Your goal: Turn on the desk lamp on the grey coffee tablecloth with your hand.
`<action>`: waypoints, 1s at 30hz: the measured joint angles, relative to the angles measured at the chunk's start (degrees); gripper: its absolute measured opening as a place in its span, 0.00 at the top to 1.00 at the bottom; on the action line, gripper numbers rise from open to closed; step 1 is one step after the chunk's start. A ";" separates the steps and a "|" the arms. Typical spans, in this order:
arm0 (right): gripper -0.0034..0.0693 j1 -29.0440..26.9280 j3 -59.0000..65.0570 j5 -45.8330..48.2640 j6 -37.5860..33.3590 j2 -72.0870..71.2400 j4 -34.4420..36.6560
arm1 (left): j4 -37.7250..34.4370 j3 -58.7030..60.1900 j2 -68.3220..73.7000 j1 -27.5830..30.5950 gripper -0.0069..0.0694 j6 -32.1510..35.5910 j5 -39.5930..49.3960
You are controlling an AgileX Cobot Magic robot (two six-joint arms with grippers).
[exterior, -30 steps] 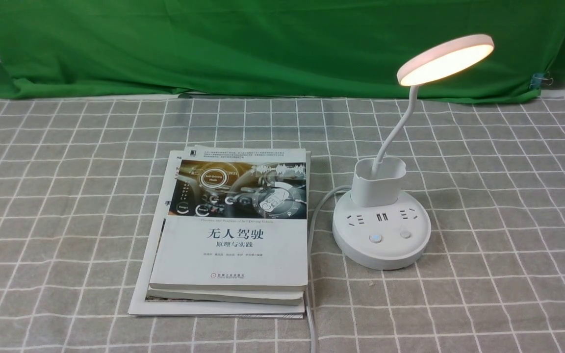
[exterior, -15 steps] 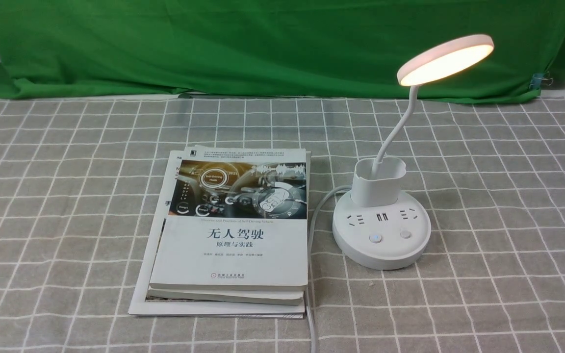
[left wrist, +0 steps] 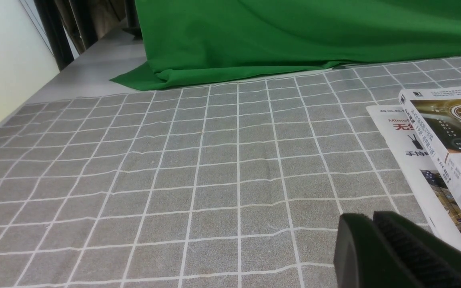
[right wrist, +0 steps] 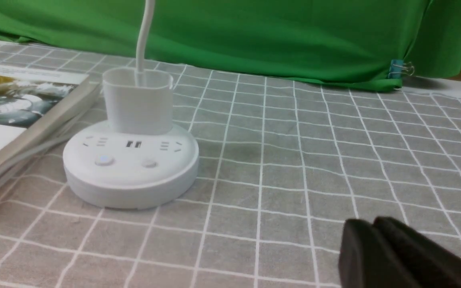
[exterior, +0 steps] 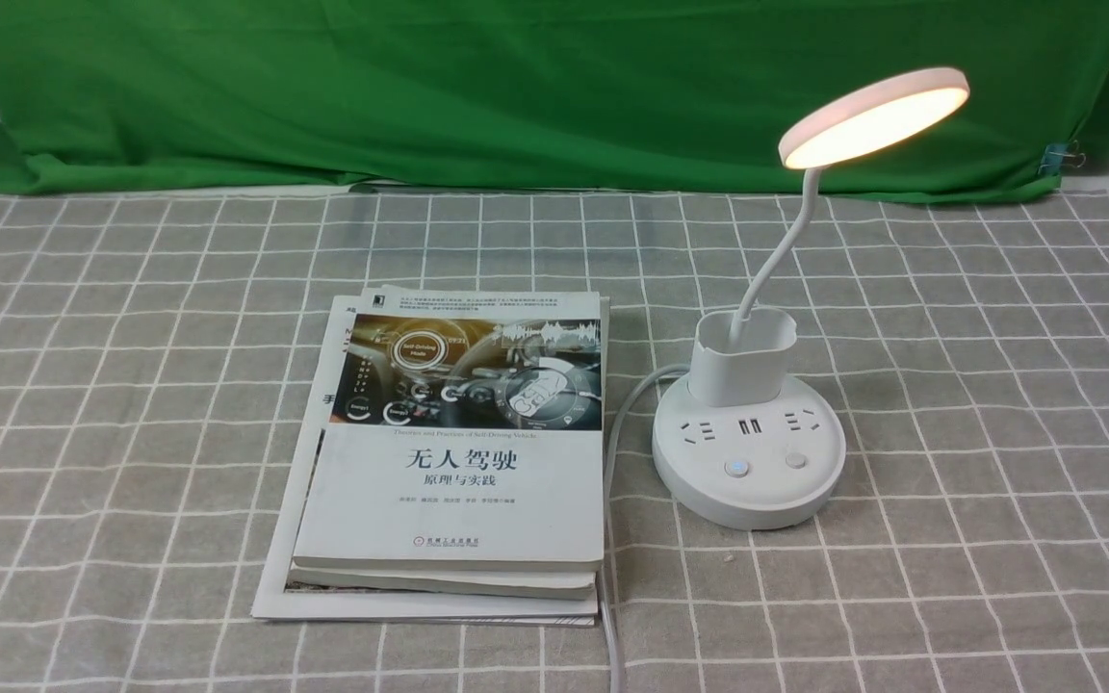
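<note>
The desk lamp (exterior: 766, 385) on the grey coffee tablecloth (exterior: 978, 404) is already lit, nothing remains; right hand (right wrist: 374, 230) and left hand (left wrist: 370, 226) clenched, grasping nothing.

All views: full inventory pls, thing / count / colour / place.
lamp: 1, white, head lit, on the cloth right of the books
lamp cord: 1, white, runs from the lamp base along the books' right edge toward the camera
books: stack of 3, mostly white covers, centre of the cloth
cloth: 1, grey-brown with white grid, covers the table
green cloth: 1, green, draped along the back
clip: 1, blue, on the green cloth's right edge
left gripper: 1, black, jaws together, only in its wrist view, near the books
right gripper: 1, black, jaws together, only in its wrist view, apart from the lamp
</note>
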 joint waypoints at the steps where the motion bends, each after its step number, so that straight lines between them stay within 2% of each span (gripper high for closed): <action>1: 0.83 0.00 0.00 0.00 0.00 0.00 0.00 | 0.00 0.00 0.00 0.00 0.88 0.00 0.00; 30: 0.75 0.00 0.00 0.02 0.00 0.00 0.00 | 0.00 0.00 0.00 0.00 0.88 -0.07 0.00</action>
